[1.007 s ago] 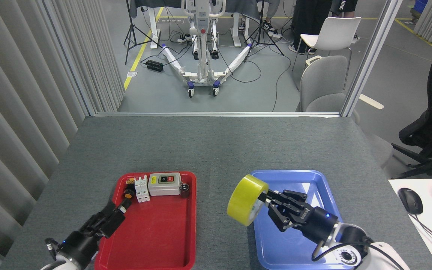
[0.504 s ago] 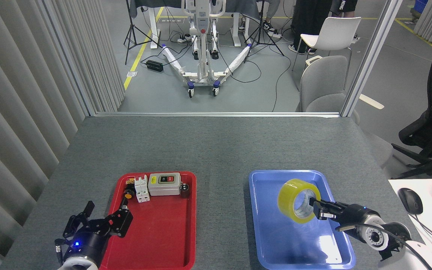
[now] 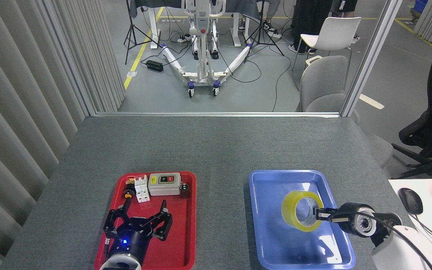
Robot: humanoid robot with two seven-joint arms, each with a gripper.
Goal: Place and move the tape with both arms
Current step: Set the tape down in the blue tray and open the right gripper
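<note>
The tape (image 3: 301, 210), a wide yellow translucent roll, stands on edge over the middle of the blue tray (image 3: 268, 240), its hole facing me. My right gripper (image 3: 318, 215) comes in from the right and is shut on the roll's right wall, one finger inside the core. Whether the roll rests on the tray floor or hangs just above it is unclear. My left gripper (image 3: 138, 220) stands open over the red tray (image 3: 174, 247), fingers spread and empty, pointing away from me.
Several electrical parts, among them a grey switch box (image 3: 164, 183) and a white breaker (image 3: 141, 189), line the far end of the red tray. A mouse (image 3: 410, 200) lies on a white desk at right. Chairs stand beyond the table's far edge.
My right gripper carried the tape from the blue tray's left rim to its middle and lowered it. My left gripper swung right from the red tray's left edge to over it.
</note>
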